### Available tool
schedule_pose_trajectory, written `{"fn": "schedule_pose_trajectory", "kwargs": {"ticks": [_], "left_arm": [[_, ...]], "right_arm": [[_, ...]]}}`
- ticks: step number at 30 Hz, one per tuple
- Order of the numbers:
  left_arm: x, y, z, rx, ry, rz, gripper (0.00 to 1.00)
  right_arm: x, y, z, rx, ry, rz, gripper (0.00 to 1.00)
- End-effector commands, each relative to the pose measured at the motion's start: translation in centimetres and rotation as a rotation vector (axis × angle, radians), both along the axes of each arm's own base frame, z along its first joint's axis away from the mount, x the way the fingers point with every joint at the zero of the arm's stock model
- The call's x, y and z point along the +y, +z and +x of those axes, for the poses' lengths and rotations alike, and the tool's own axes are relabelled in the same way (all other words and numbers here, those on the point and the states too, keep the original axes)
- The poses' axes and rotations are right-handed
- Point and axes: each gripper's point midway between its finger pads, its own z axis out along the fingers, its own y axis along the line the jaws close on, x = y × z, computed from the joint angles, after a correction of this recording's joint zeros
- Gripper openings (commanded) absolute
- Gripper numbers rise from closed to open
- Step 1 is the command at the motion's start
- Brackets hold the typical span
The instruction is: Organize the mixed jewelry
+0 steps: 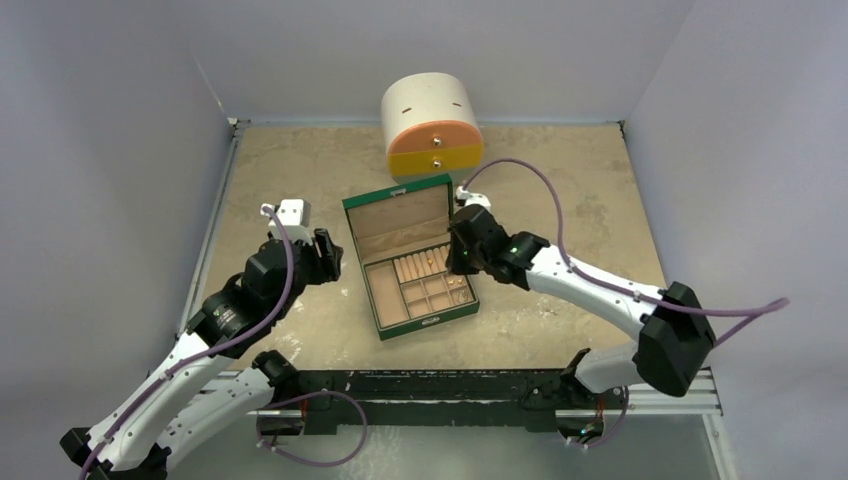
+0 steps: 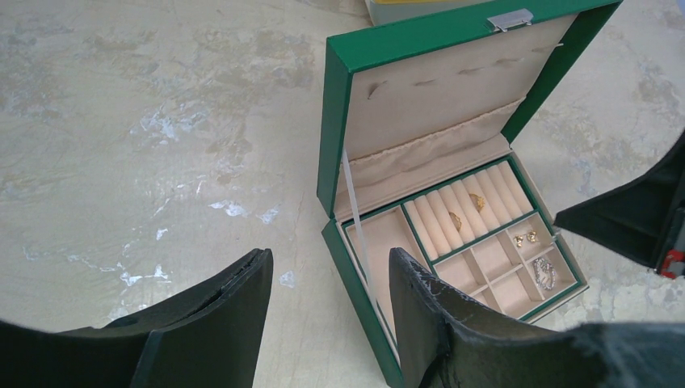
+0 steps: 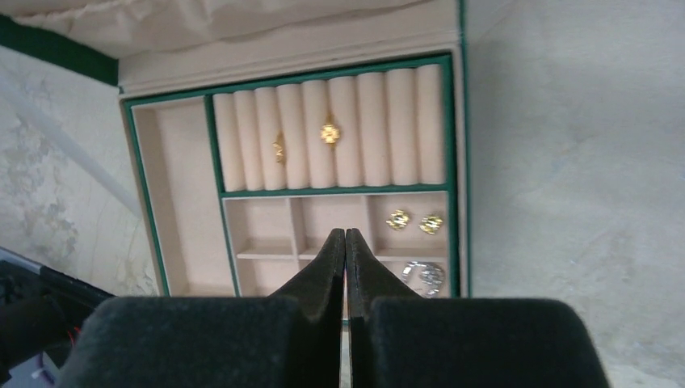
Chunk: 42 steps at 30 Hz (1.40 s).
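Observation:
The jewelry lies inside the open green box [image 1: 357,215]. Two gold rings [image 3: 329,132] sit in the ring rolls, a pair of gold earrings [image 3: 413,221] in a small compartment, and a silvery piece [image 3: 426,275] in the compartment below. The same pieces show in the left wrist view: rings [image 2: 466,212], earrings [image 2: 526,238], silvery piece [image 2: 544,272]. My right gripper [image 3: 346,236] is shut and empty, hovering over the small compartments; from above it [image 1: 458,262] is at the box's right edge. My left gripper [image 2: 329,271] is open and empty, left of the box, over bare table [image 1: 325,262].
A round cream-orange-yellow drawer chest [image 1: 431,126] stands behind the box, drawers shut. The box lid [image 2: 440,89] stands upright with a tan pocket. Grey walls enclose the mottled tan table [image 1: 560,180] on three sides.

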Motion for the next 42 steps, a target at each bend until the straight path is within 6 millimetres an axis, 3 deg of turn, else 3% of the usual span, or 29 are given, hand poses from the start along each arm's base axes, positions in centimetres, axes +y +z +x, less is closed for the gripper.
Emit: {"fn": "schedule_pose_trajectory", "kwargs": {"ticks": [1, 8, 17, 19, 26, 34, 42], "left_arm": [[0.1, 1.7, 0.4, -0.048, 0.009, -0.024, 0.54], [0.2, 1.7, 0.4, -0.048, 0.01, -0.024, 0.54], [0.2, 1.7, 0.4, -0.049, 0.012, -0.025, 0.54], [0.2, 1.7, 0.4, -0.051, 0.013, -0.025, 0.54], [0.3, 1.8, 0.3, -0.051, 0.015, -0.026, 0.54], [0.2, 1.7, 0.4, -0.047, 0.013, -0.023, 0.54], [0.1, 1.5, 0.4, -0.043, 0.009, -0.02, 0.55]], "right_arm": [[3.3, 1.5, 0.7, -0.07, 0.048, 0.003, 0.0], [5.3, -1.9, -0.1, -0.037, 0.075, -0.094, 0.0], [6.5, -4.3, -0.8, 0.0, 0.079, -0.12, 0.0], [6.5, -4.7, -0.9, 0.008, 0.074, -0.124, 0.0], [6.1, -4.3, -0.9, -0.001, 0.045, -0.129, 0.15], [3.3, -1.4, -1.4, -0.032, -0.053, -0.117, 0.2], [-3.1, 1.7, -1.4, -0.117, -0.226, -0.177, 0.26]]}}
